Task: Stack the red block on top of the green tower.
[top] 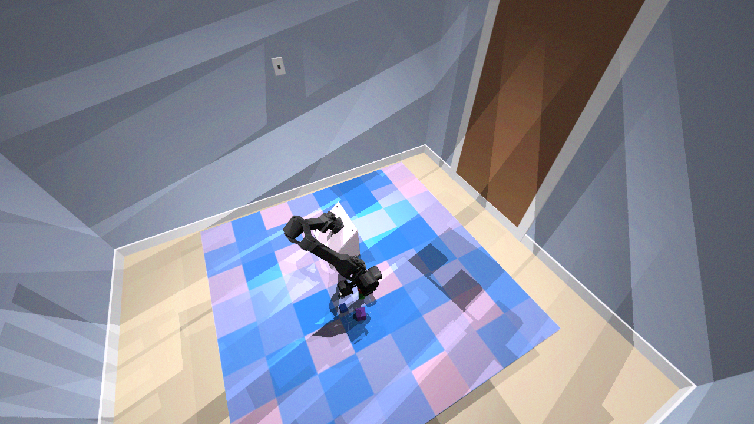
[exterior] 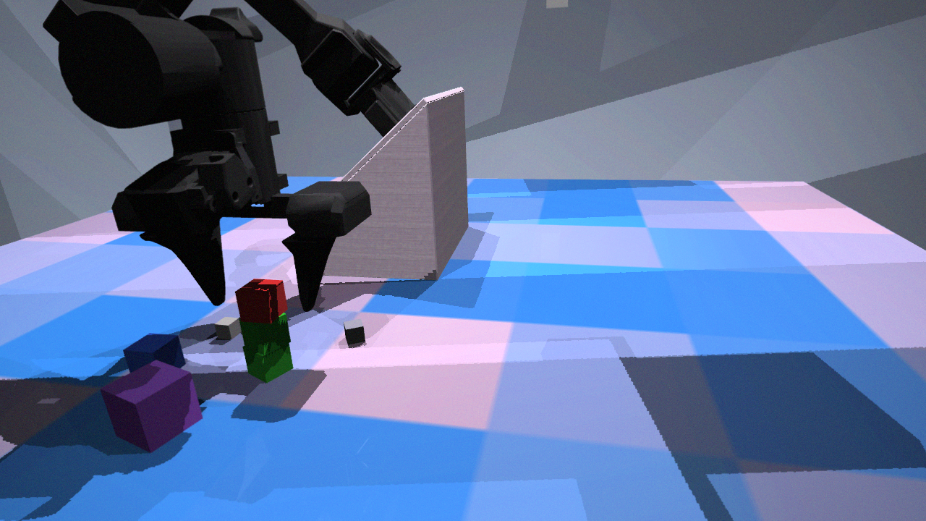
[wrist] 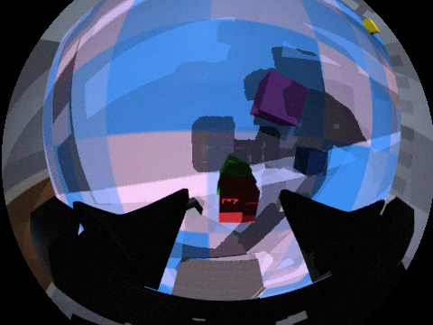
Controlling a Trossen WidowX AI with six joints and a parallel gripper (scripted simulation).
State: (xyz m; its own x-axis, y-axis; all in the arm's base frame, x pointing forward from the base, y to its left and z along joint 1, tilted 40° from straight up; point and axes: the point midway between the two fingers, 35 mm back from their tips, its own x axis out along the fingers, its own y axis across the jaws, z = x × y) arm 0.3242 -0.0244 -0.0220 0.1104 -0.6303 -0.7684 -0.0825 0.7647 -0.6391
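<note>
The red block (exterior: 260, 300) (wrist: 238, 200) sits on top of the green tower (exterior: 267, 349) (wrist: 233, 169), two green cubes stacked upright on the checkered mat. My gripper (exterior: 262, 302) (wrist: 236, 195) is open. Its two black fingers stand apart on either side of the red block, with a gap between each fingertip and the block. In the top view the gripper (top: 358, 296) hangs low over the blocks, and the tower is too small to make out there.
A purple cube (exterior: 150, 403) (wrist: 278, 97) (top: 360, 313) and a dark blue cube (exterior: 154, 350) (wrist: 310, 161) (top: 343, 307) lie left of the tower. Small white (exterior: 227, 328) and black (exterior: 354, 333) cubes flank it. A grey wedge (exterior: 414, 194) stands behind. A yellow cube (wrist: 371, 25) lies far off.
</note>
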